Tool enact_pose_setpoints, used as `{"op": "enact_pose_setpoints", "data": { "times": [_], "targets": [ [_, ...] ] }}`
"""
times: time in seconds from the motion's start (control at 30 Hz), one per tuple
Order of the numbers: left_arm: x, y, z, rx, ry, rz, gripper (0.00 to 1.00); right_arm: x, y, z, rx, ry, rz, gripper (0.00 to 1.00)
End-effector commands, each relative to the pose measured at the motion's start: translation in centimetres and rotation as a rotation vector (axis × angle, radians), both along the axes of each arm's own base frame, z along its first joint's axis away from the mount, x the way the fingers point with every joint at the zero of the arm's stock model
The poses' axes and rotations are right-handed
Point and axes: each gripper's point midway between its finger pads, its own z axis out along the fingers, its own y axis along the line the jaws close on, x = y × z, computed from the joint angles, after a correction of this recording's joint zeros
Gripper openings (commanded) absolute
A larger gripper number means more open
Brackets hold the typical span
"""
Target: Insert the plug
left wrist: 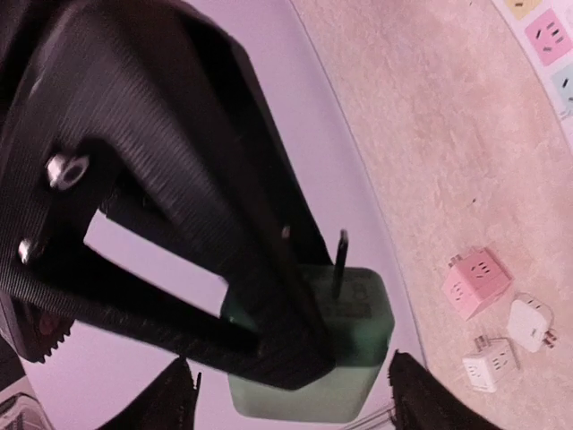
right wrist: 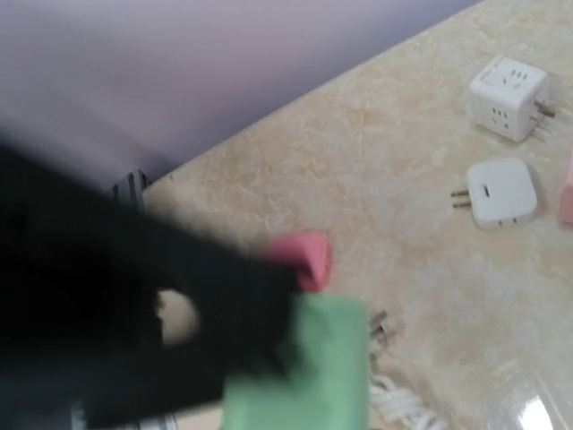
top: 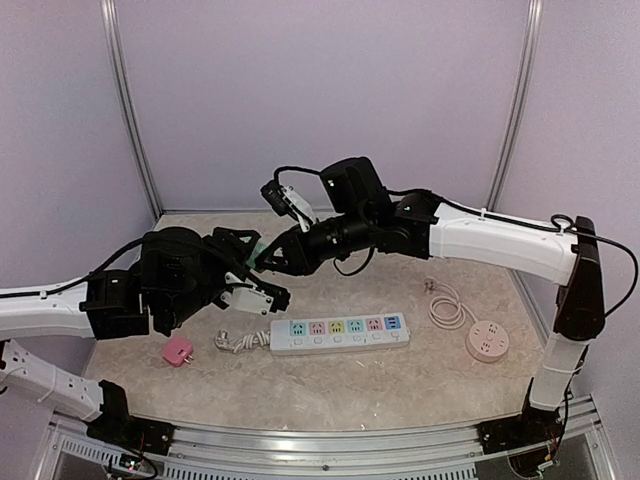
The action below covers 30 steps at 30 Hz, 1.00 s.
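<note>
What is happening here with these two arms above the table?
The two arms meet in the air over the table. The left pincer is open at a green plug, with one prong showing. The right pincer is closed on the plug, though its view is blurred. The power strip lies flat on the table below, and the plug is not yet in it.

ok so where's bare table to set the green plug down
Widest bare patch: beige table between the white power strip with pastel sockets and the front rail. Also bare behind it, left of the coiled white cable. Crowded: around the pink plug and bundled white cord at left, and the round pink socket at right.
</note>
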Motion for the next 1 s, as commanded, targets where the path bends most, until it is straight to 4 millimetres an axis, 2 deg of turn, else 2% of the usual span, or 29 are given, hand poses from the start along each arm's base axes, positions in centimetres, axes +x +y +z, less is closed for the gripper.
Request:
{"op": "enact_pose_setpoints", "data": {
  "times": [0.0, 0.13, 0.2, 0.23, 0.37, 0.47, 0.6, 0.67, 0.97],
  "targets": [
    [-2.1, 0.5, 2.2, -0.27, 0.341, 0.028, 0.99, -1.5, -2.2, 1.7, 0.037, -0.121, 0.048, 0.0],
    [-6.5, 0.1, 3.4, -0.442, 0.837, -0.042, 0.98, -4.2, -4.0, 3.6, 0.165, -0.262, 0.154, 0.0],
    [-7.5, -0.8, 4.1, -0.535, 0.977, -0.042, 0.95, -5.4, -4.8, 4.8, 0.24, -0.338, 0.196, 0.0],
    [-7.9, -1.3, 4.5, -0.579, 1.031, -0.04, 0.92, -5.9, -5.3, 4.6, 0.263, -0.365, 0.206, 0.0],
    [-9.4, -3.4, 5.5, -0.703, 1.241, -0.079, 0.84, -7.2, -7.1, 6.8, 0.395, -0.503, 0.2, 0.0],
    [-9.6, -4.7, 6.6, -0.769, 1.308, -0.104, 0.82, -7.8, -8.0, 7.9, 0.434, -0.546, 0.201, 0.0],
    [-9.7, -5.8, 8.0, -0.775, 1.327, -0.151, 0.8, -8.2, -8.3, 8.2, 0.44, -0.587, 0.218, 0.0],
    [-9.7, -6.4, 8.4, -0.775, 1.341, -0.159, 0.75, -8.5, -8.3, 8.3, 0.446, -0.589, 0.231, 0.0],
    [-9.4, -7.9, 9.0, -0.794, 1.364, -0.159, 0.47, -8.9, -9.0, 8.9, 0.456, -0.622, 0.229, 0.0]
  ]
}}
